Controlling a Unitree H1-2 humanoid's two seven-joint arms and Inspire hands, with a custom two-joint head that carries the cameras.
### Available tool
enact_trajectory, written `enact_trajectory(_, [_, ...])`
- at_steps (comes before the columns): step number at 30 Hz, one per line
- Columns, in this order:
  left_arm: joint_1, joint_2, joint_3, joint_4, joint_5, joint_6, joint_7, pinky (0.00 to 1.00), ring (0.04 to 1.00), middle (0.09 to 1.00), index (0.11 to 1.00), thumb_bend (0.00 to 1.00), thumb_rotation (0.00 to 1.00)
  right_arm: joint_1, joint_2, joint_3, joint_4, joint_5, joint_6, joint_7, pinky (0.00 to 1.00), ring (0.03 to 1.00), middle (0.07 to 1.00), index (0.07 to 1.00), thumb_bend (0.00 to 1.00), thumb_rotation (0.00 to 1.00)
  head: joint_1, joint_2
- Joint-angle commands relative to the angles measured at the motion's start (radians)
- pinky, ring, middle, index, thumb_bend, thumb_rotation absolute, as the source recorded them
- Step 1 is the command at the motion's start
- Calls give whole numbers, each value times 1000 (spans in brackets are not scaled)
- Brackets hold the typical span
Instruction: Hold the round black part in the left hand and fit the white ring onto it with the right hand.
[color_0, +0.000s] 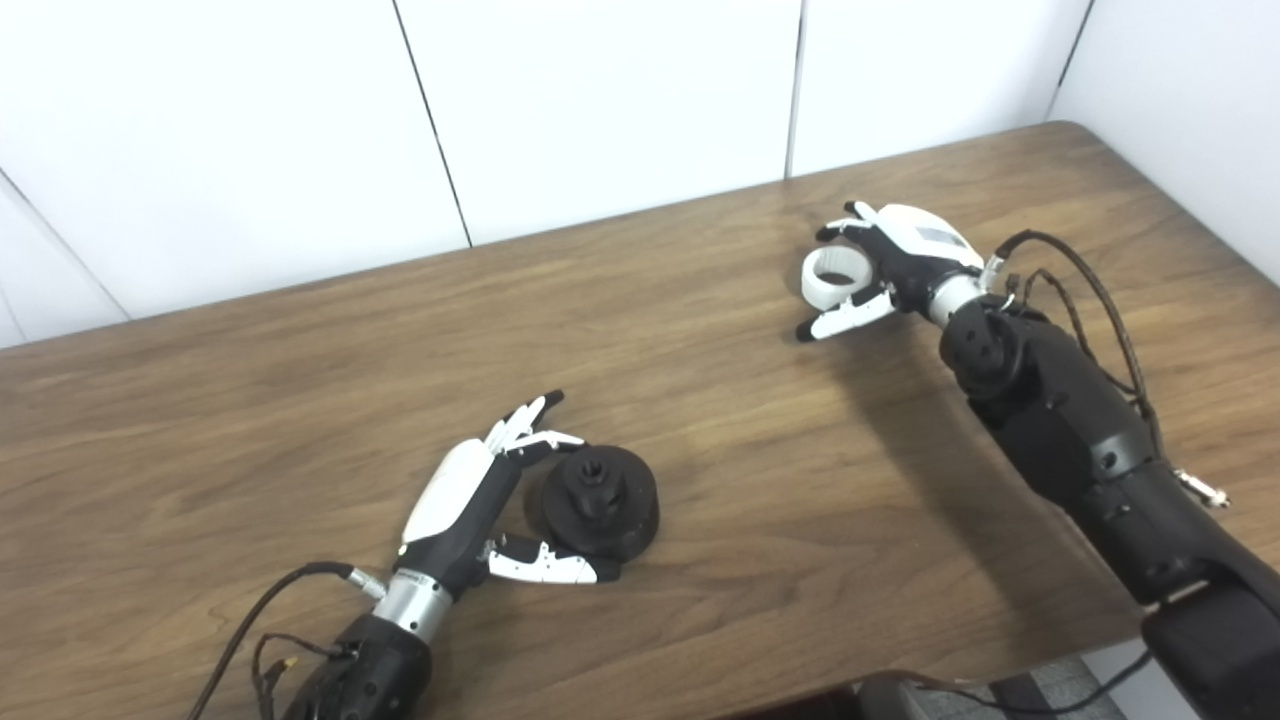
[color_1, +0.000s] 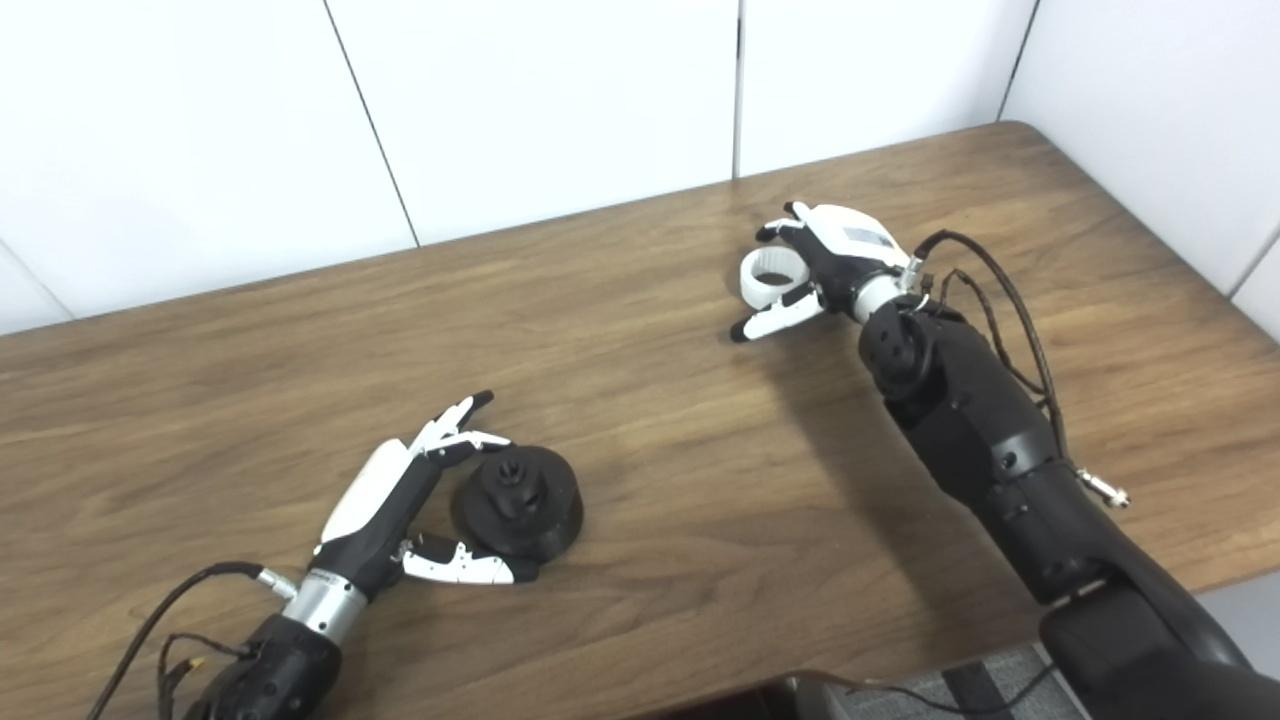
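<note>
The round black part (color_0: 600, 500) sits on the wooden table (color_0: 700, 400) at the front left. My left hand (color_0: 480, 500) is open and cupped around its left side, fingers (color_0: 525, 425) behind it and thumb in front, holding nothing. The white ring (color_0: 835, 275) is at the back right, low at the table surface. My right hand (color_0: 895, 260) is open around it, with curled fingers (color_0: 850, 220) on its far side and the thumb along its near side. The two hands are far apart.
White wall panels stand behind the table's far edge. The table's right corner (color_0: 1060, 125) is just behind the right hand. Loose cables (color_0: 1090, 290) hang from the right forearm. Bare wood lies between the two hands.
</note>
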Motion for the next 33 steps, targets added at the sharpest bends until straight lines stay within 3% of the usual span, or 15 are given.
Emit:
enact_trajectory(1, [2,15,1,-1,-9,-10,-7,1000,1000,1000,639,964,372,-49,-14,-16,-14,-4,-4,-31,798,952,993,852,839,379,0,0])
enact_trajectory(15, [3,25,6,-6,-15,-13,-15,1000,1000,1000,639,966,385,-46,-35,-19,-2,-16,-7,-51,760,920,981,824,802,379,1,5])
enact_trajectory(24, [9,24,12,-21,-21,-7,-25,1000,1000,1000,638,966,385,-34,-26,-31,-2,-10,-14,-103,729,893,942,729,770,326,4,12])
enact_trajectory(33, [9,25,11,-22,-18,-12,-25,1000,1000,1000,638,960,406,-29,-24,-30,4,-12,-19,-123,743,882,921,692,736,316,3,16])
